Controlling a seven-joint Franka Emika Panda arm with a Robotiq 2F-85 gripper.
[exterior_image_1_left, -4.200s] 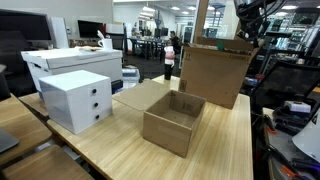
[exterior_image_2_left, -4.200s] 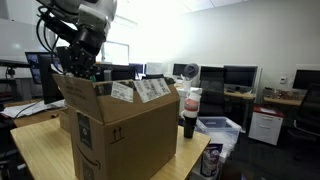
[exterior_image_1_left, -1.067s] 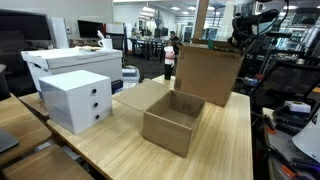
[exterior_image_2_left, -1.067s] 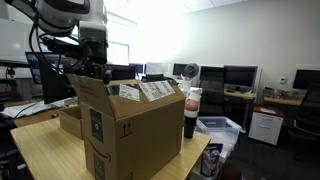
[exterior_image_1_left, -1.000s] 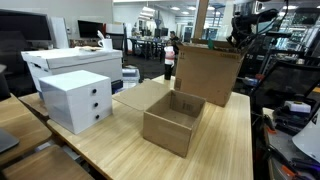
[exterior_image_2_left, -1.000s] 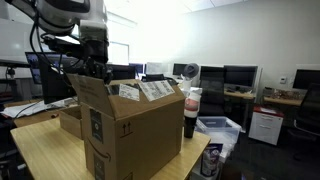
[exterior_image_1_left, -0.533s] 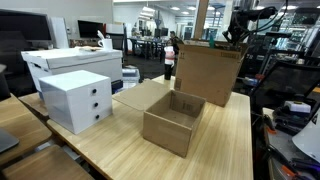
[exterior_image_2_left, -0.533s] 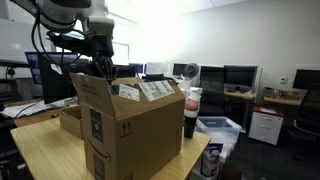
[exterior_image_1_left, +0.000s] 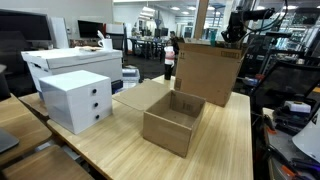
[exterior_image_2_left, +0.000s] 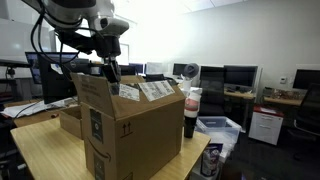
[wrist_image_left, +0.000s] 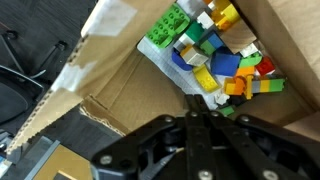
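Gripper: fingers clenched together, tips meeting. Whether anything is pinched between them cannot be told. It hangs over the open top of the tall cardboard box, near one upper corner in both exterior views.

Tall cardboard box: upright at the far end of the table, flaps open, shipping labels on one upper side.

Building blocks: a loose heap in green, yellow, blue, red and orange, lying on pale plastic at the bottom of the tall cardboard box, just beyond the fingertips in the wrist view.

Low open box: brown cardboard, on the table in front of the tall cardboard box, one flap laid flat.

White drawer unit: three drawers, on the table, well apart from the gripper.

Bottle: mostly white, standing just beside the tall cardboard box.
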